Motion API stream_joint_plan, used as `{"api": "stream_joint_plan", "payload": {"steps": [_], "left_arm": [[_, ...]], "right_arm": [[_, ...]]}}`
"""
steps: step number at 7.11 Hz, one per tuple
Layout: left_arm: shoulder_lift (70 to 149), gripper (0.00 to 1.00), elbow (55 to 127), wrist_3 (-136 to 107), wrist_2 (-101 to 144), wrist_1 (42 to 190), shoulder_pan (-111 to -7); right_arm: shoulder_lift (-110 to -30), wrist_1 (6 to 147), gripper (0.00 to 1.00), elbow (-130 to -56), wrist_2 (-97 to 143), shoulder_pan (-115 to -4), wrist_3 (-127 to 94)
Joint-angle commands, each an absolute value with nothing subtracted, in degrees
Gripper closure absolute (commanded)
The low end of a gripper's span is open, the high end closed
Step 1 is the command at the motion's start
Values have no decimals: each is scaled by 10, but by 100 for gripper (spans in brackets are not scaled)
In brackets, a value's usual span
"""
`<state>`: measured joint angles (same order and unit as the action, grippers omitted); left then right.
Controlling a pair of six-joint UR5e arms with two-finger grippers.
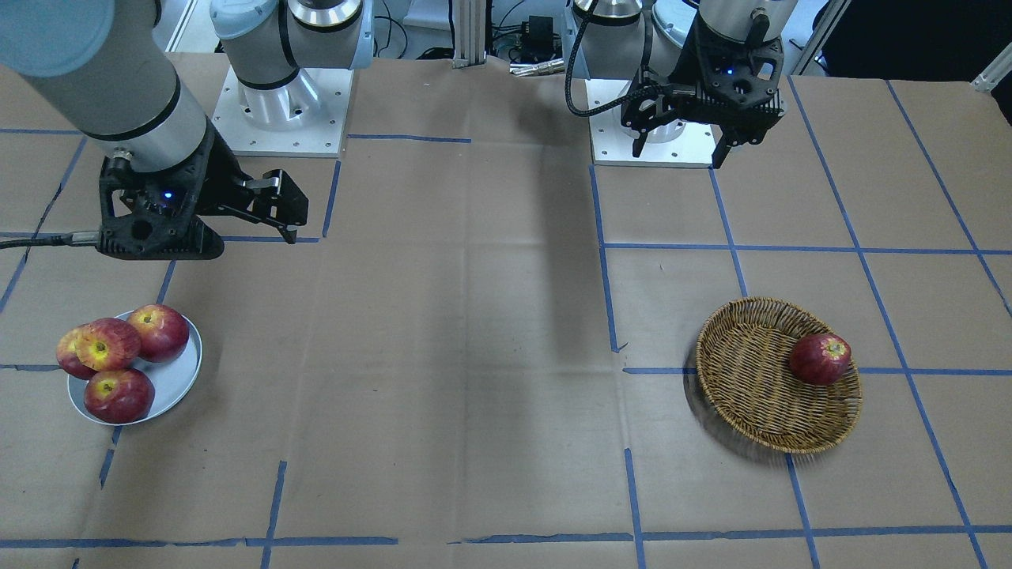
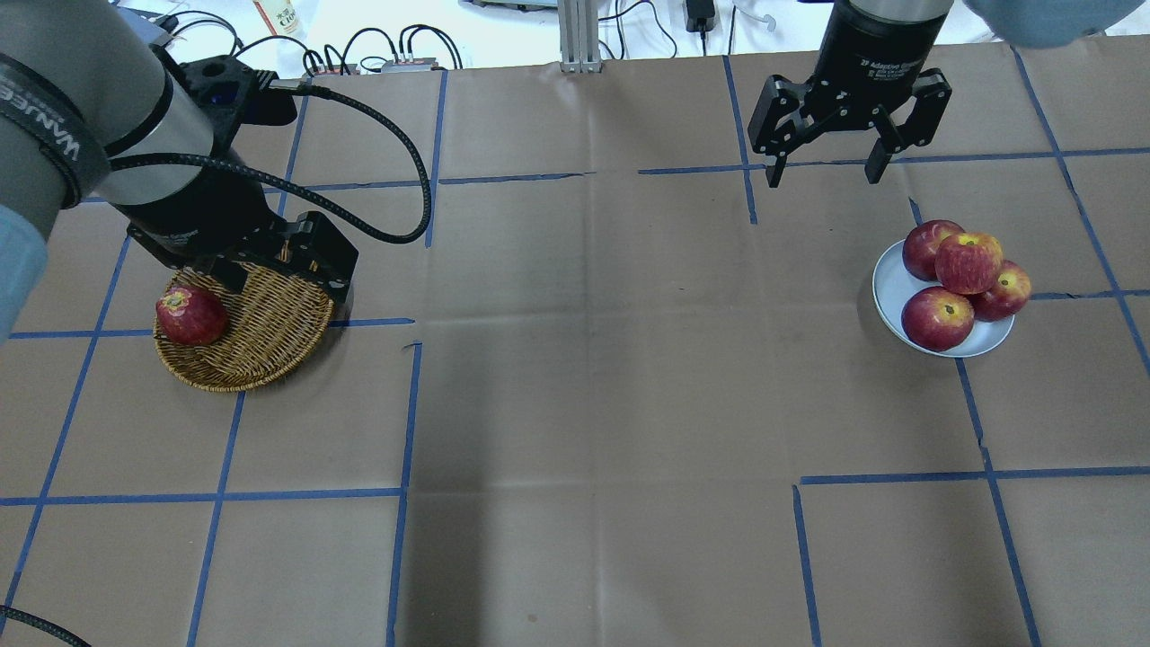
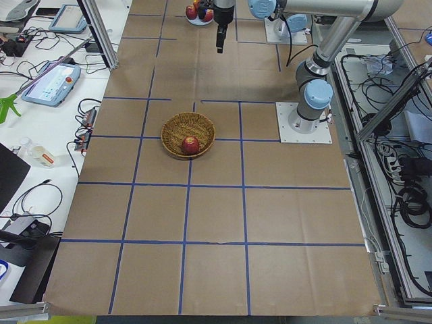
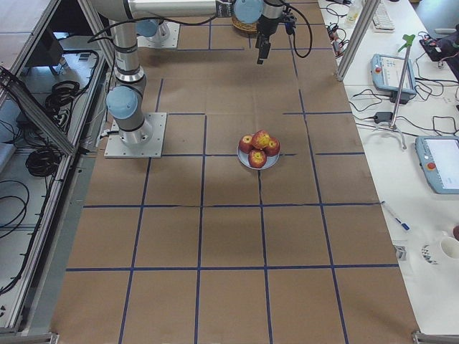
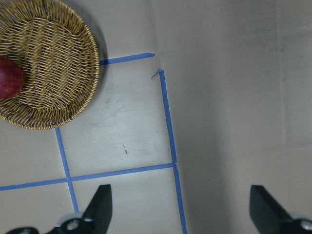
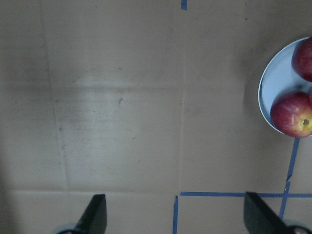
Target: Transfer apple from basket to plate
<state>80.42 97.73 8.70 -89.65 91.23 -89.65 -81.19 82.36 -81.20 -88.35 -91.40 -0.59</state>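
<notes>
Apple (image 2: 968,261) rested atop darker apples (image 2: 937,317) on the plate (image 2: 889,288), at four o'clock from the nearer right gripper (image 2: 824,175) overhead, its fingers (image 2: 874,169) apart. The left gripper (image 1: 678,156), likewise spread, hung near the basket (image 2: 269,332).

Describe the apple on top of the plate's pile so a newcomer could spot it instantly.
On the brown paper-covered table, look to the robot's right side for the small round pale grey-white plate. The paler, streaky pinkish-red apple rests on top of three darker red apples there. It shows a broad yellow patch around its stem.
</notes>
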Motion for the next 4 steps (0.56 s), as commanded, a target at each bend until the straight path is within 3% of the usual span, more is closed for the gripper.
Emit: {"api": "stream_joint_plan", "payload": {"steps": [1,4], "left_arm": [[804,1,978,87,-896,912,-896],[803,1,979,87,-897,912,-896]], "right_arm": [[-858,885,0,-894,-890,-911,-6],[-879,897,0,-914,-890,-911,-7]]}}
